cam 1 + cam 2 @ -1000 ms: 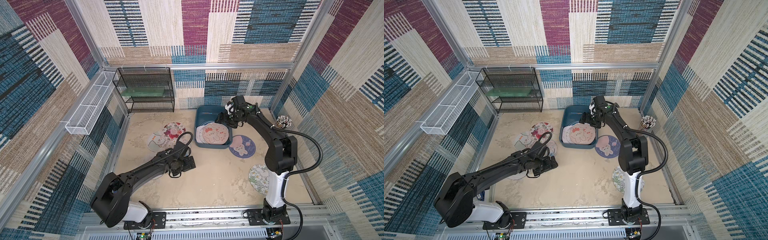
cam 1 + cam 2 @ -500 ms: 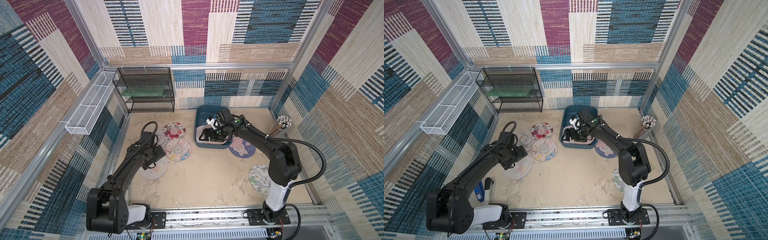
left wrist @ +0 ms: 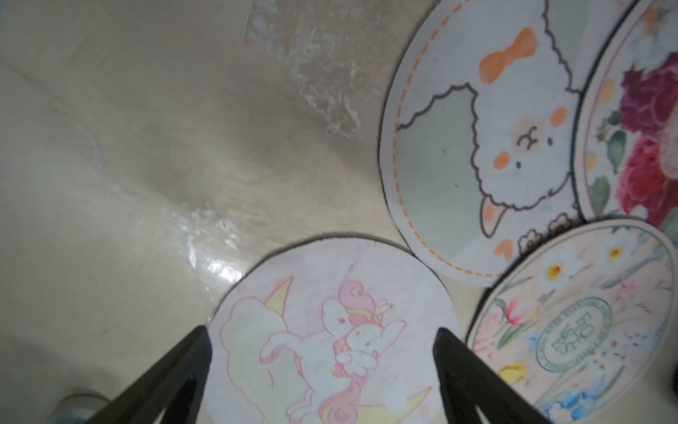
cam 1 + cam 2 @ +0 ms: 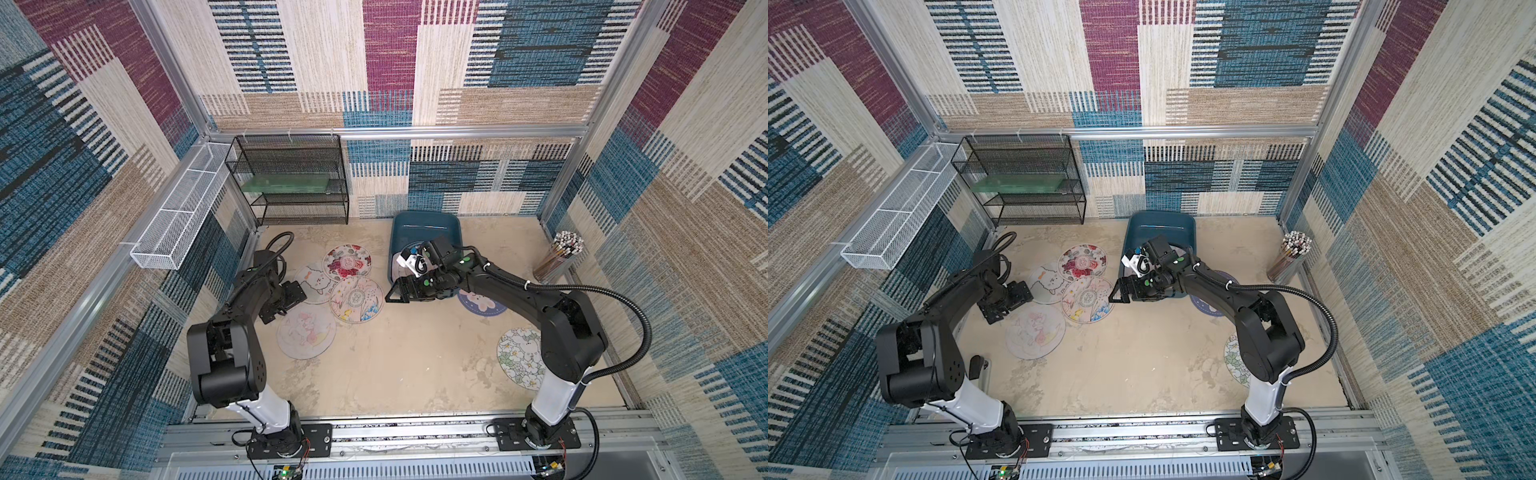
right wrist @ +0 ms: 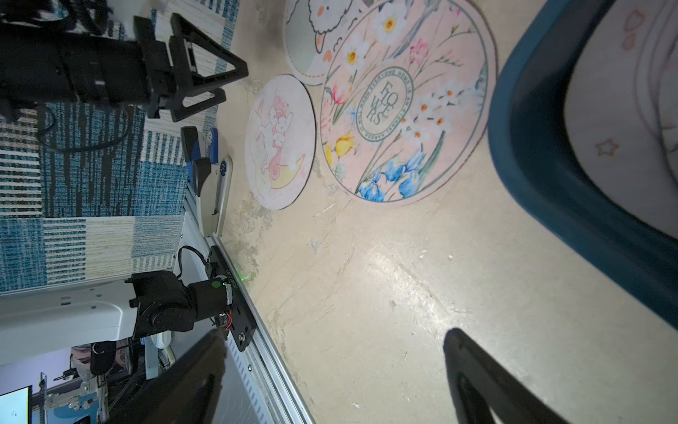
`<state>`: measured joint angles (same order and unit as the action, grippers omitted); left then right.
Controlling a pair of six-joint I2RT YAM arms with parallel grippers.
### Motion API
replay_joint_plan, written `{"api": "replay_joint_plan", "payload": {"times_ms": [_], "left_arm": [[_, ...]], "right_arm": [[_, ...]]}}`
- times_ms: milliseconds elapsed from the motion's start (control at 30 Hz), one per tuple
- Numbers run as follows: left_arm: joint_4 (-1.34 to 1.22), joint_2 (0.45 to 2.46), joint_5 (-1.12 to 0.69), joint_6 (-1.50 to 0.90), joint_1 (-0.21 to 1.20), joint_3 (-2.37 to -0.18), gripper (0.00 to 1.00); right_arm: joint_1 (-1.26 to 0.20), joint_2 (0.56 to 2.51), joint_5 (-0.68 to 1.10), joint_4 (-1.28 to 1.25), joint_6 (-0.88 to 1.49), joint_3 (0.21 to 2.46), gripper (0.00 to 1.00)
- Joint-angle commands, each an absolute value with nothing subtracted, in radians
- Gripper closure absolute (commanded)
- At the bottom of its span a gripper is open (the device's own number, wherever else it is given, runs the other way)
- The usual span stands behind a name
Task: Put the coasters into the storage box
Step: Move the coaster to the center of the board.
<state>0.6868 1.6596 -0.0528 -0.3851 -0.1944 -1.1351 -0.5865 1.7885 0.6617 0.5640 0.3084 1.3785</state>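
Note:
Several coasters lie on the floor: a pink unicorn one (image 4: 306, 334), a pink flower one (image 4: 356, 299), a sheep one (image 4: 316, 282) and a rose one (image 4: 347, 261). A blue one (image 4: 482, 303) lies partly under the right arm, and a white-flowered one (image 4: 519, 357) by its base. My left gripper (image 4: 282, 305) is open beside the unicorn coaster (image 3: 330, 293), which shows between its fingers in the left wrist view. The teal storage box (image 4: 428, 220) holds a pale coaster (image 5: 623, 128). My right gripper (image 4: 397, 291) is open and empty at the box's near left corner.
A black wire shelf rack (image 4: 291, 183) stands at the back left, with a white mesh tray (image 4: 178, 220) on the left wall. A cup of pencils (image 4: 559, 257) sits by the right wall. A small blue and grey object (image 5: 205, 154) lies near the left arm's base.
My left arm has swung from the middle of the floor back to the left, beside the coasters. My right gripper has come out of the box toward its near left corner.

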Motion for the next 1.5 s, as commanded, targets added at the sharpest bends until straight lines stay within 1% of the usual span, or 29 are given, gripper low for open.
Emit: {"api": "replay_joint_plan", "payload": {"times_ms": [0,267,467,567,900,1300,1467], "left_arm": [[0.704,1.698,-0.079,-0.237,-0.213,-1.161,0.07],[0.689,1.762,-0.102,-0.130,-0.248,-1.163,0.09],[0.696,1.777,-0.182,-0.063,-0.268,-1.145,0.09],[0.699,1.782,-0.169,-0.053,-0.268,-1.123,0.10],[0.710,1.747,-0.229,-0.073,-0.258,-1.013,0.12],[0.727,1.700,-0.286,-0.125,-0.191,-0.925,0.14],[0.717,1.715,-0.336,-0.161,-0.146,-0.918,0.19]], "right_arm": [[-0.582,1.766,0.688,0.520,0.287,1.361,0.05],[-0.559,1.727,0.703,0.495,0.283,1.329,0.05],[-0.530,1.719,0.715,0.500,0.268,1.331,0.05],[-0.519,1.719,0.722,0.502,0.265,1.336,0.05],[-0.498,1.717,0.742,0.503,0.248,1.320,0.04],[-0.492,1.729,0.759,0.493,0.233,1.321,0.04],[-0.489,1.729,0.764,0.488,0.231,1.319,0.04]]}}
